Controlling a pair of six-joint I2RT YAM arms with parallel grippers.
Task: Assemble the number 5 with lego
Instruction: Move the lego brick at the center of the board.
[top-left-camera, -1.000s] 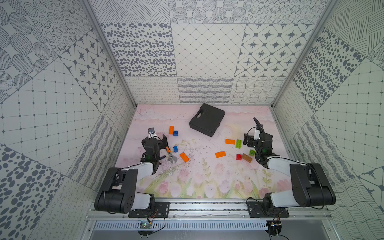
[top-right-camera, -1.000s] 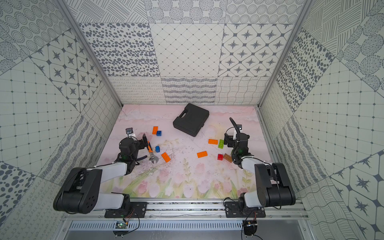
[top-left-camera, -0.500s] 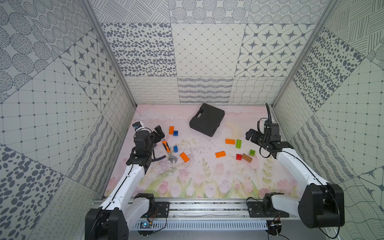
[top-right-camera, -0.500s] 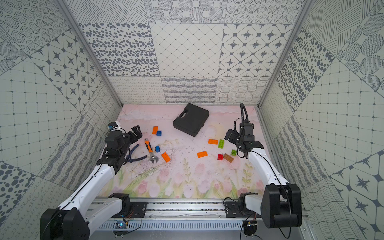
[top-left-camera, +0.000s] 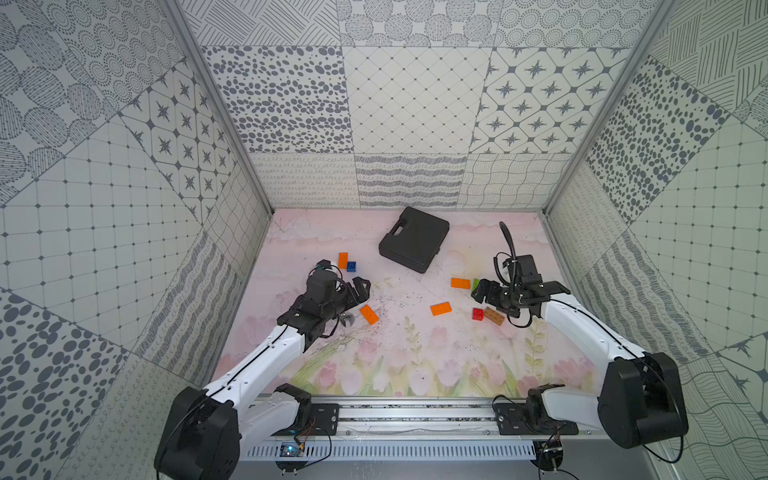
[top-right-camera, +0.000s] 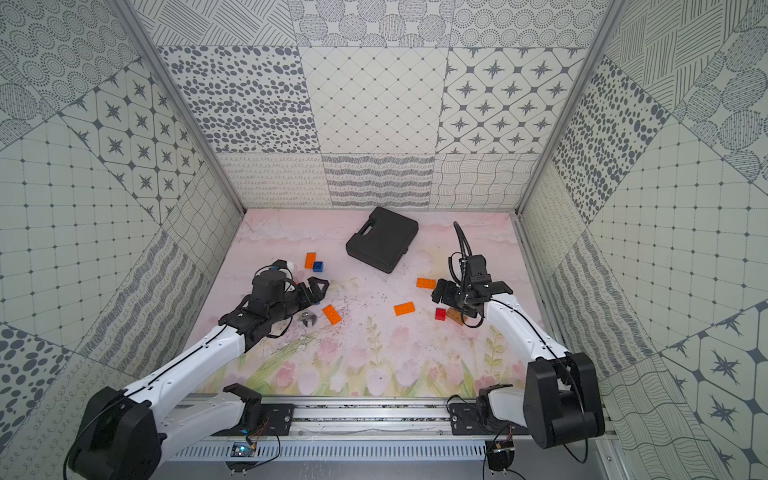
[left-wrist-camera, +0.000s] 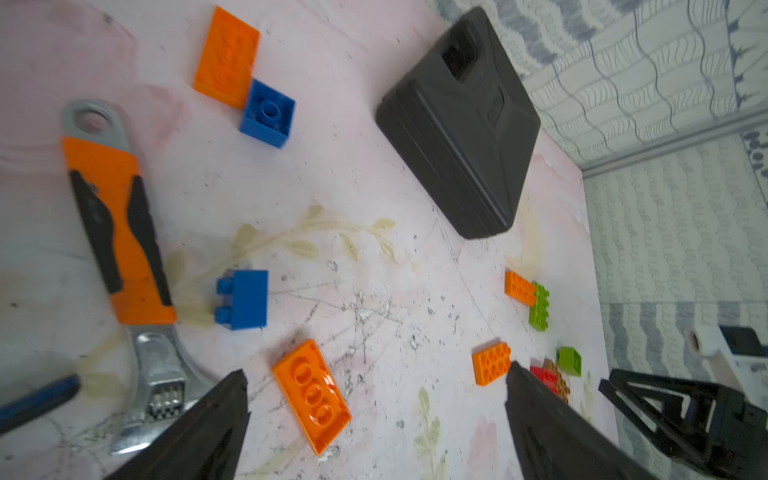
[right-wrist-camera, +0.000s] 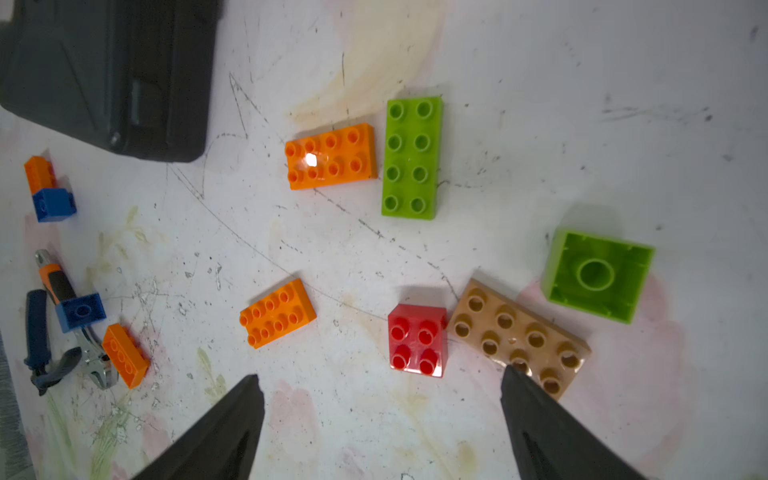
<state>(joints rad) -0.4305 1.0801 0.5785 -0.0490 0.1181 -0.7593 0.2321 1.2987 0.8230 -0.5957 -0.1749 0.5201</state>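
1. Lego bricks (top-left-camera: 441, 308) lie loose on the table (top-left-camera: 415, 353) in both top views, none joined: one group by the left arm (top-left-camera: 266, 353), another under the right arm (top-left-camera: 582, 328), well apart. The black case (top-left-camera: 415, 239) is behind, touching none.
2. In the left wrist view the left gripper (left-wrist-camera: 377, 368) is wide open and empty, near an orange brick (left-wrist-camera: 311, 395) lying studs down. A blue brick (left-wrist-camera: 243, 299) lies on its side just beside the orange-handled tool (left-wrist-camera: 120, 232).
3. In the right wrist view the right gripper (right-wrist-camera: 379, 374) is also wide open, with nothing in it, over the red brick (right-wrist-camera: 417, 340) and the brown brick (right-wrist-camera: 517, 336), which seem to touch at a corner. I judge that the first pick is not yet in hand here. It is better to centre on one brick only, set the fingers square to its sides and descend straight, so that the neighbour is not pushed.
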